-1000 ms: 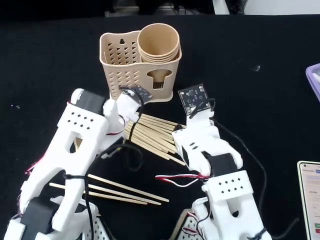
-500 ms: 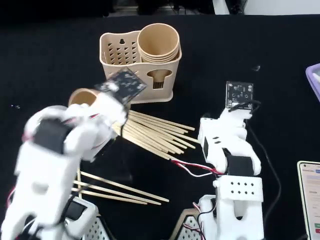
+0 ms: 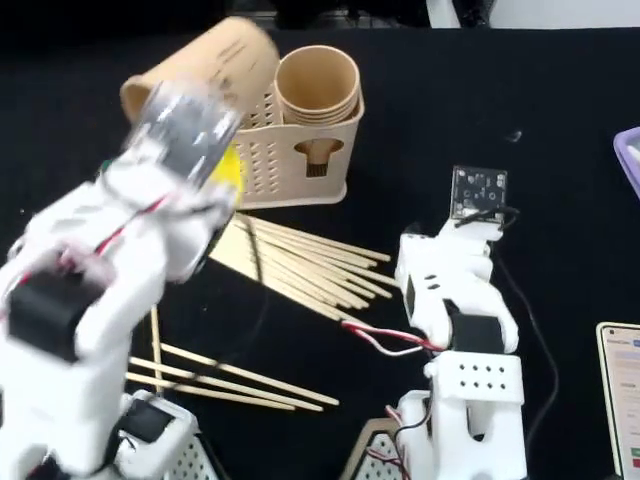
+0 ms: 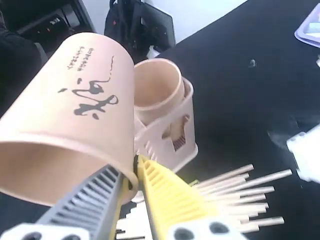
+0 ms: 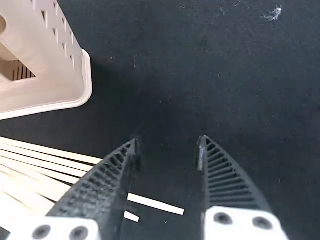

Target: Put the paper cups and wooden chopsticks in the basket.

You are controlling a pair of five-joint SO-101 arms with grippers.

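My left gripper (image 4: 133, 172) is shut on the rim of a tan paper cup (image 4: 75, 120), with one finger inside the wall and one outside. In the high view that cup (image 3: 215, 60) hangs tilted in the air over the left part of the beige basket (image 3: 265, 155). A stack of paper cups (image 3: 317, 85) sits in the basket's right compartment. A pile of wooden chopsticks (image 3: 300, 265) lies on the black table in front of the basket, and more chopsticks (image 3: 230, 382) lie nearer the arm bases. My right gripper (image 5: 167, 145) is open well above the bare table, beside the chopstick ends (image 5: 45, 165) and the basket's corner (image 5: 75, 95).
A purple tray (image 3: 628, 150) shows at the right edge, and a tablet (image 3: 620, 400) lies at the lower right. The right arm (image 3: 455, 300) stands to the right of the chopstick pile. Open black table lies right of the basket.
The left arm has risen from the chopstick pile and carried the cup up over the basket. The right arm pulled back to the right early on and has since stayed still.
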